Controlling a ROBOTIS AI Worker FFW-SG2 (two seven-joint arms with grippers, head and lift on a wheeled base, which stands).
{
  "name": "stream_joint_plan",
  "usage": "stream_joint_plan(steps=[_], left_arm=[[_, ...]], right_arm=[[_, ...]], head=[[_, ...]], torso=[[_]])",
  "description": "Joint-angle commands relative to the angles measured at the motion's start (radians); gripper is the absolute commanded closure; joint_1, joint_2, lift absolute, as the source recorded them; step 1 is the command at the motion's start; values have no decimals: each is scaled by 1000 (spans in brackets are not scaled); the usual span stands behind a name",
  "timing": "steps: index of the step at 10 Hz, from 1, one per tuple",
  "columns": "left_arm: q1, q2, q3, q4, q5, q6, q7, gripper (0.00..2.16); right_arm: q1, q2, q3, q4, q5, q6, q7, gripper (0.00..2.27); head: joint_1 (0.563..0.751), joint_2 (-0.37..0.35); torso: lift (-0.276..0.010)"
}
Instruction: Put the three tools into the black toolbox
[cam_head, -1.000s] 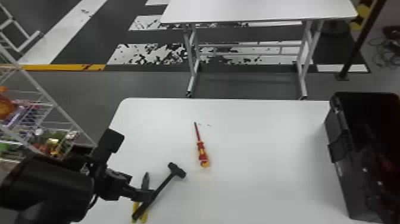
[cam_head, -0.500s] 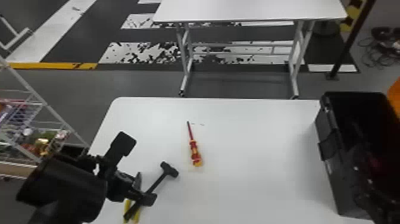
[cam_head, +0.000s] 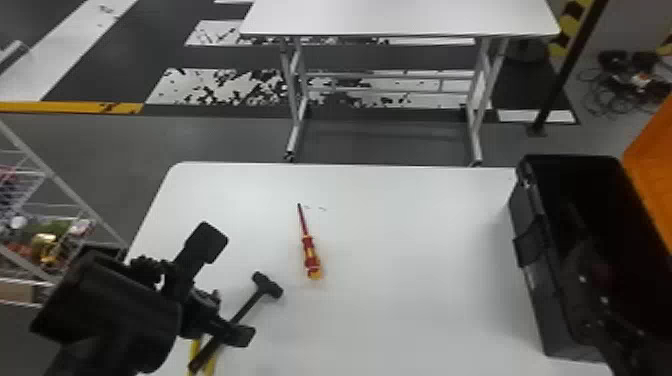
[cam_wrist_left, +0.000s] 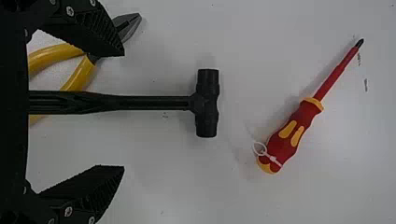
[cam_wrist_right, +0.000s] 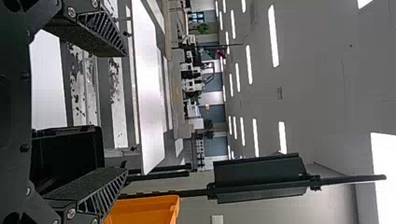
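L gripper (cam_head: 225, 288): fingers spread, hammer (cam_wrist_left: 144, 102) handle btwn them, ungripped. Hammer's across yellow-handled pliers (cam_wrist_left: 78, 75) on counter (cam_head: 400, 300); red/ylw screwdriver (cam_head: 309, 250) nearby. Black toolbox (cam_head: 542, 300) at R; R gripper (cam_head: 592, 285) by it, fingers apart, empty.

On the white rectangular table (cam_head: 400, 225), the red-and-yellow, long-shafted screwdriver (cam_head: 309, 252) lay left of the black, box-shaped toolbox (cam_head: 542, 300). Nearer the front and farther left, the black, double-faced hammer (cam_wrist_left: 207, 102) lay with its handle across the yellow-handled, metal-jawed pliers (cam_wrist_left: 78, 77). A second white rectangular table (cam_head: 400, 17) stood behind, a white wire rack (cam_head: 65, 187) at left, and the toolbox's orange, straight-rimmed lid open at its right.
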Motion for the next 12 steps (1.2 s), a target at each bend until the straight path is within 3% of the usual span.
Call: stream_joint_plan(steps=[1,3,5,7,11,12], left_arm=[[-3,-3,-8,15,-2,0,0,147],[-3,-5,-14,20,-11,0,-1,245],[-6,-3,-15,28,-20,0,-7,545],[-6,-3,-15,34,-22,0,-10,670],[-23,-8,-17,40,-25,9,-12,1447],[-24,-14,-19,40,-31,12,-9,1764]], right_arm=[[-1,0,-1,4,-4,-12,0,130],[-1,0,-3,6,-6,-15,0,130],[1,0,-3,6,-6,-18,0,130],[1,0,-3,6,-6,-25,0,130],[7,0,-9,6,-13,-49,0,130],[8,0,-12,6,-18,-55,0,130]], head=[[695,73],[695,66],[695,65],[695,70],[695,73],[695,70]], torso=[[-51],[-51],[-51],[-51],[-51],[-51]])
